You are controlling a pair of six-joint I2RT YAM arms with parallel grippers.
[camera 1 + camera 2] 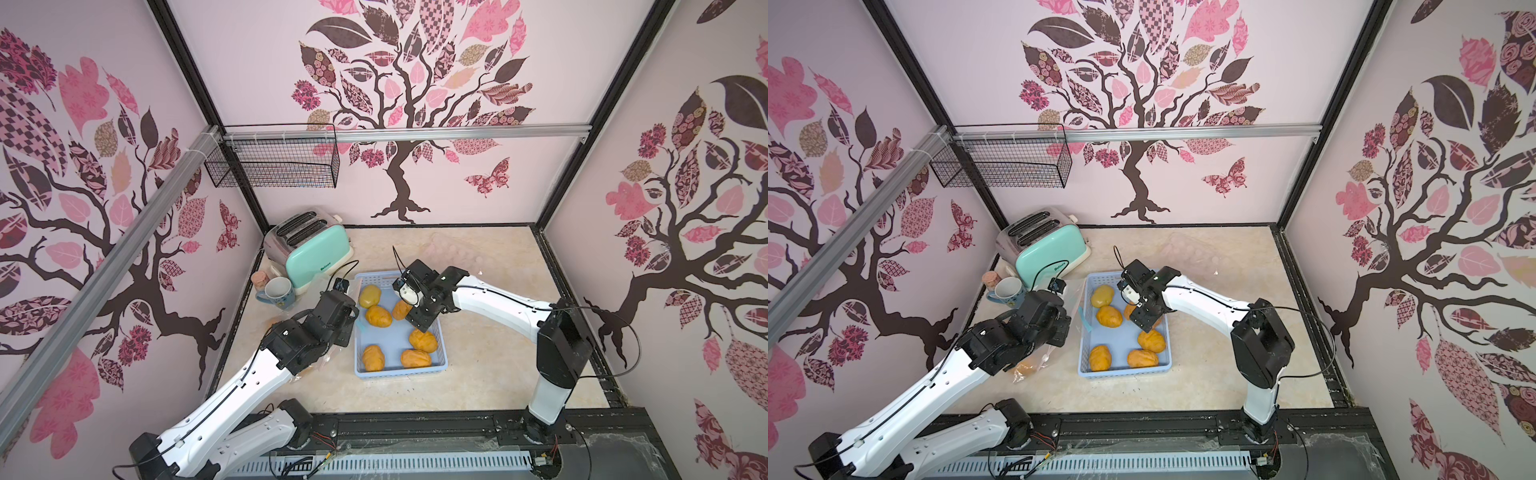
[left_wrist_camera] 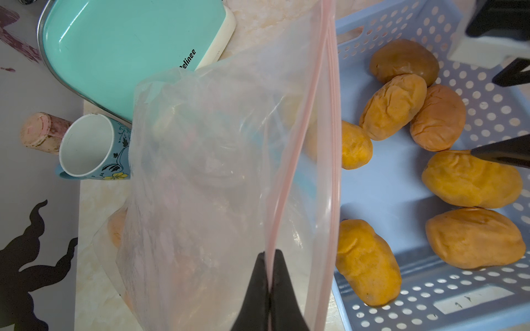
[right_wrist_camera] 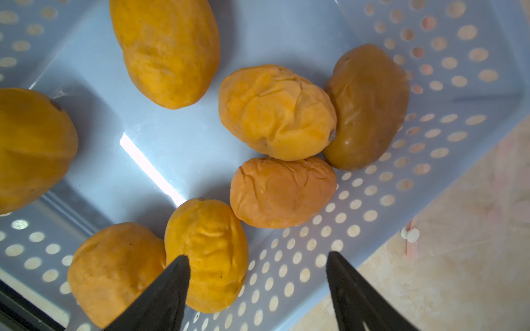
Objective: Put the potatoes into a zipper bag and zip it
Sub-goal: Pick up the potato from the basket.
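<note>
- Your right claw (image 3: 256, 265) hangs open over the basket (image 3: 447, 86), holding nothing. 1 finger is above a potato (image 3: 212, 243) and the other above the basket's holed wall. If you close from here, you may catch the wall or pinch the potato off-centre, so it rolls out.
- That potato touches its neighbour (image 3: 114, 272). A finger coming down between the 2 can wedge there or nudge both aside.
- The potatoes' (image 3: 275, 111) skin looks wrinkled and soft, so a light grip may slip on the lift. 8 lie in the basket, and at least 1 (image 1: 1023, 368) shows through the bag (image 2: 218, 160), which lies on the table (image 1: 478, 374) just beside the basket.
- Your left claw (image 2: 271, 258) is clamped on the bag's pink zip strip at 1 spot only. The mouth looks narrow, so a potato may strike the lip and drop onto the table.
- As the load grows, the thin film may pull out of that pinch.
- The mug (image 2: 86, 143) and toaster (image 2: 129, 48) stand near the bag, and a swing of the left arm could knock the mug over.
</note>
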